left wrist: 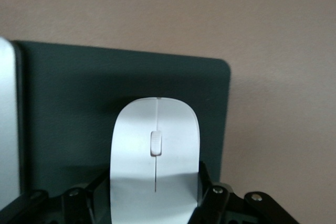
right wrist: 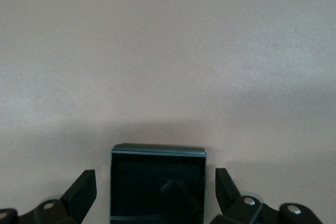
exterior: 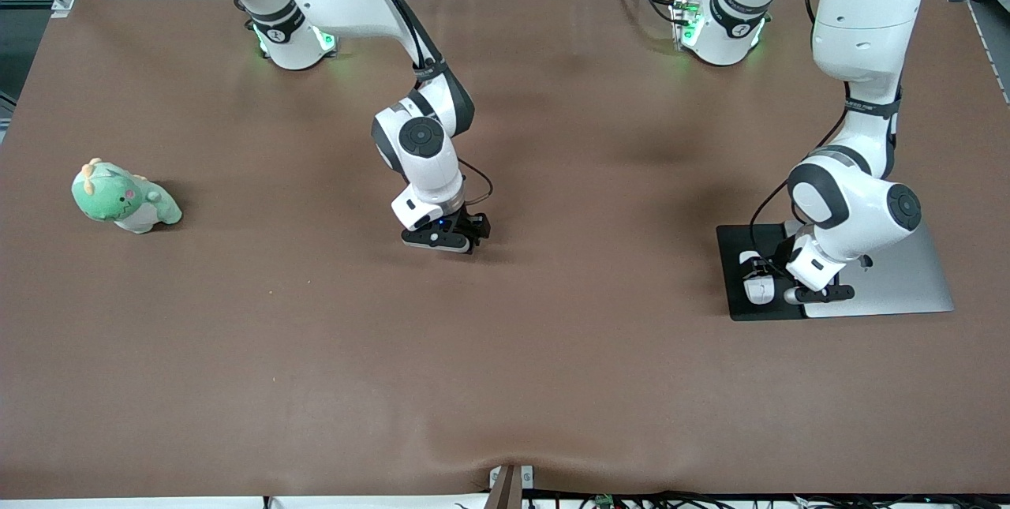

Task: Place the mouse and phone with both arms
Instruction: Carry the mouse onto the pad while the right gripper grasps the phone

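White mouse (left wrist: 155, 156) sits clamped in the left jaws; right jaws stand apart around the phone (right wrist: 157, 182).

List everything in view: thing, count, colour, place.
mouse: one, white, on the mouse pad, between the left tool's fingers.
phone: one, black, flat on the table mid-table, between the right tool's open fingers.
mouse pad: one, black, toward the left arm's end of the table.
laptop: one, silver, closed, beside the mouse pad.
plush toy: one, green and white, toward the right arm's end.
table: one, brown.
left tool: one, black, at the mouse.
right tool: one, black, over the phone.
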You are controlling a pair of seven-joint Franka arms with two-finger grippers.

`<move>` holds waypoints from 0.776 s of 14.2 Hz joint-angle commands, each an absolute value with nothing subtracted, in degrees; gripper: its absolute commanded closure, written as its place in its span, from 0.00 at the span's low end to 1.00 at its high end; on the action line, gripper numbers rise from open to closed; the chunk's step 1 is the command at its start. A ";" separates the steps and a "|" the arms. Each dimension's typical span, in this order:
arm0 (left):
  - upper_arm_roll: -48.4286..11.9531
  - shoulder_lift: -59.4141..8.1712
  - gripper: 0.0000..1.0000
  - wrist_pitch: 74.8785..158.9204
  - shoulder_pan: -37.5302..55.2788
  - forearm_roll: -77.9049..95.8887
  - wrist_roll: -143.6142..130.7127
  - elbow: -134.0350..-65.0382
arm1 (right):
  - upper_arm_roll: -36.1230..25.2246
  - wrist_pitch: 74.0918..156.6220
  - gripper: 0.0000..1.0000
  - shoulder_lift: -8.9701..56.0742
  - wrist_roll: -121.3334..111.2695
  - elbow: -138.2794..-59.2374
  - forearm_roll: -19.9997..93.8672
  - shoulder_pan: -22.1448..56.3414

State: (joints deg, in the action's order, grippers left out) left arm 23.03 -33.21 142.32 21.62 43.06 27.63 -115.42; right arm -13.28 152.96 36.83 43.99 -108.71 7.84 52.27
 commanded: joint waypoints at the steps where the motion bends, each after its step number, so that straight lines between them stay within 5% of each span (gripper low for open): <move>1: 24.34 -32.96 0.00 140.89 21.62 44.56 29.10 -115.31 | -14.41 153.98 0.00 37.35 45.62 -109.25 6.77 53.96; 8: 25.49 -28.84 0.00 139.75 22.85 37.73 28.57 -113.91 | -14.59 154.07 0.02 38.14 45.70 -109.25 5.45 55.11; 10: 25.49 -27.78 0.00 137.74 22.59 33.68 26.73 -111.90 | -14.68 153.99 0.86 37.97 45.62 -109.16 5.19 55.02; 11: 25.49 -27.69 0.00 134.94 22.24 31.05 24.98 -109.45 | -14.59 153.46 1.00 37.71 45.53 -108.55 5.19 54.32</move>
